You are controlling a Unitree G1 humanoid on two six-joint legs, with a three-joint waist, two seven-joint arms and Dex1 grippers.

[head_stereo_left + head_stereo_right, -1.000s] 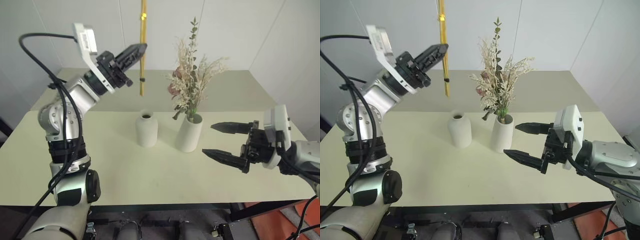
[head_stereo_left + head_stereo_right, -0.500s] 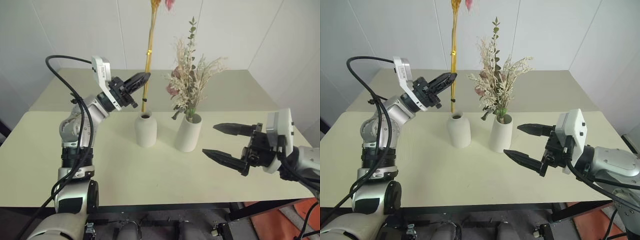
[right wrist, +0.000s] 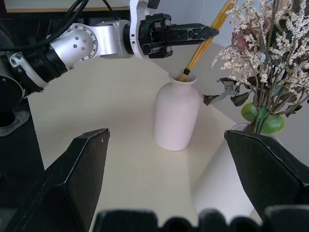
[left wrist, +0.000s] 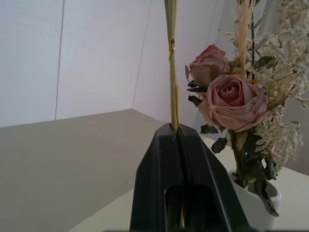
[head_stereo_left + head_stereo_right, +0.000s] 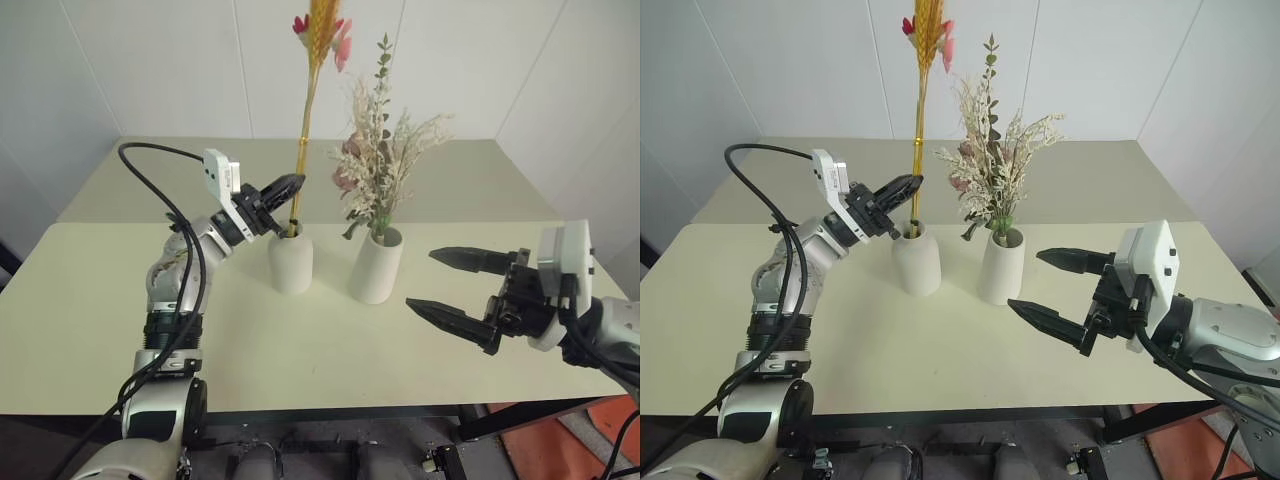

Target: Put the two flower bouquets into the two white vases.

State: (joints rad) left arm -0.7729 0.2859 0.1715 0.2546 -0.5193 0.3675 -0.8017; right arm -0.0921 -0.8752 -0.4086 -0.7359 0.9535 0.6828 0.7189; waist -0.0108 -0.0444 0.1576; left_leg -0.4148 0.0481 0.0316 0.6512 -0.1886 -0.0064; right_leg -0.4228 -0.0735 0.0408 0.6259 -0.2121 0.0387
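Observation:
The slim yellow-orange stalk bunch (image 5: 306, 110) stands nearly upright, pink-red bloom on top, with its lower end inside the narrow neck of the short bottle vase (image 5: 291, 264). My left gripper (image 5: 298, 182) is shut on the stalks just above that neck; the left wrist view shows the stalks (image 4: 171, 67) pinched between the closed black fingers (image 4: 164, 159). The bushy bouquet of pink roses and cream grasses (image 5: 386, 150) sits in the taller cylinder vase (image 5: 377, 268) beside it. My right gripper (image 5: 420, 278) hovers open to the right of the cylinder vase, holding nothing.
Both vases stand mid-table on a pale cream table (image 5: 250, 340), with a second table (image 5: 480, 170) pushed against its far side. White walls close the back. Bare tabletop lies in front of and to both sides of the vases.
My left gripper has come down with the stalk bunch, and the bunch's lower end has gone from above the bottle vase into its neck. The right gripper has kept still.

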